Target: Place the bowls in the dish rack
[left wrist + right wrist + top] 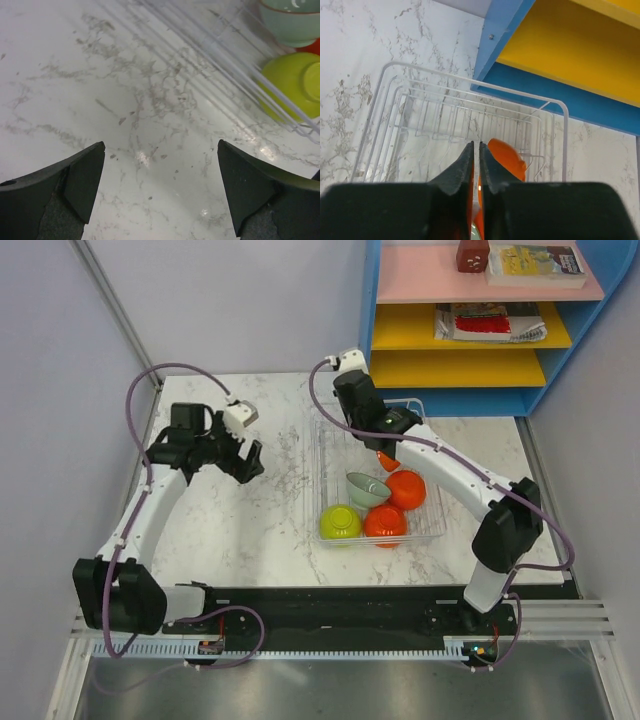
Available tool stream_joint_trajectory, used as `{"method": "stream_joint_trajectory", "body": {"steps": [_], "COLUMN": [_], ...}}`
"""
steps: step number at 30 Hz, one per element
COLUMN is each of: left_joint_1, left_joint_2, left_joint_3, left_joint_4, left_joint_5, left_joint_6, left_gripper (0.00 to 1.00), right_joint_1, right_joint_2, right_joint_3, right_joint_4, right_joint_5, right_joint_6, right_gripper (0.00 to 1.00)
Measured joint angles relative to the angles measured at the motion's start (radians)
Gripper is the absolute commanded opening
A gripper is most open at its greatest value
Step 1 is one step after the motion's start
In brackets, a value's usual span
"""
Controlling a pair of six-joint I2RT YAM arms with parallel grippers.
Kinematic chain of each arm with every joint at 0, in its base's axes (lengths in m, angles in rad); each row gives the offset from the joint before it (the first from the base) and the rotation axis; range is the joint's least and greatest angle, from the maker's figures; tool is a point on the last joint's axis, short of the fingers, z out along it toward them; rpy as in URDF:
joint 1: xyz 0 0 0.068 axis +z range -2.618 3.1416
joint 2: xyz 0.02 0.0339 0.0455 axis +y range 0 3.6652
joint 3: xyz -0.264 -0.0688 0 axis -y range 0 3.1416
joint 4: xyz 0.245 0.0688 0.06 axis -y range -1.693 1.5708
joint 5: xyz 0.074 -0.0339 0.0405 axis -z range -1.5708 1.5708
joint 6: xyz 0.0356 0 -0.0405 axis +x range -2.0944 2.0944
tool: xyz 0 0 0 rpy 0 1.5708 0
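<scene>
White marble table (250, 530) lies under your two arms. Your right gripper (475, 148) is pinched tight on the rim of an orange bowl (507, 159), up over the dish rack (445, 117). In the rack's near end sit a yellow-green bowl (340, 523), a tipped sage-green bowl (366, 488) and two more orange bowls (385, 524) (406, 488). Your left gripper (160, 145) is spread wide over the table, beside the rack.

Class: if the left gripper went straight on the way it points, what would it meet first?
Most likely the bare marble table, short of the dish rack; the left gripper is open, nothing between its fingers.
</scene>
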Motion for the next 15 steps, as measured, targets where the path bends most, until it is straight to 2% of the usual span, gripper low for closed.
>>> {"method": "stream_joint_trajectory", "body": {"steps": [1,3,4,6,7,10,15], "left_joint_1": [-0.051,-0.134,-0.185,-0.251,-0.287,-0.363,-0.460], "left_joint_2": [0.016,0.060,0.101,0.184,0.232,0.373,0.608], "left_joint_3": [0.028,0.094,0.155,0.261,0.322,0.471,0.689], "left_joint_4": [-0.016,-0.048,-0.081,-0.104,-0.138,-0.186,-0.294], "left_joint_5": [-0.002,-0.009,-0.012,-0.018,-0.032,-0.080,-0.139], "left_joint_6": [0.003,0.005,0.005,0.005,0.005,0.003,-0.025], "left_gripper": [1.00,1.00,1.00,1.00,1.00,1.00,1.00], "right_joint_1": [-0.018,-0.070,-0.111,-0.173,-0.217,-0.283,-0.319], "right_joint_2": [-0.005,-0.023,-0.037,-0.060,-0.076,-0.114,-0.176], "right_joint_3": [0.006,0.021,0.031,0.045,0.054,0.055,0.048], "right_joint_4": [-0.005,-0.019,-0.030,-0.048,-0.057,-0.072,-0.100], "right_joint_5": [-0.014,-0.062,-0.097,-0.160,-0.201,-0.272,-0.394], "right_joint_6": [0.003,0.016,0.019,0.039,0.039,0.053,0.052], "right_gripper": [0.36,0.49,0.61,0.72,0.81,0.89,0.90]}}
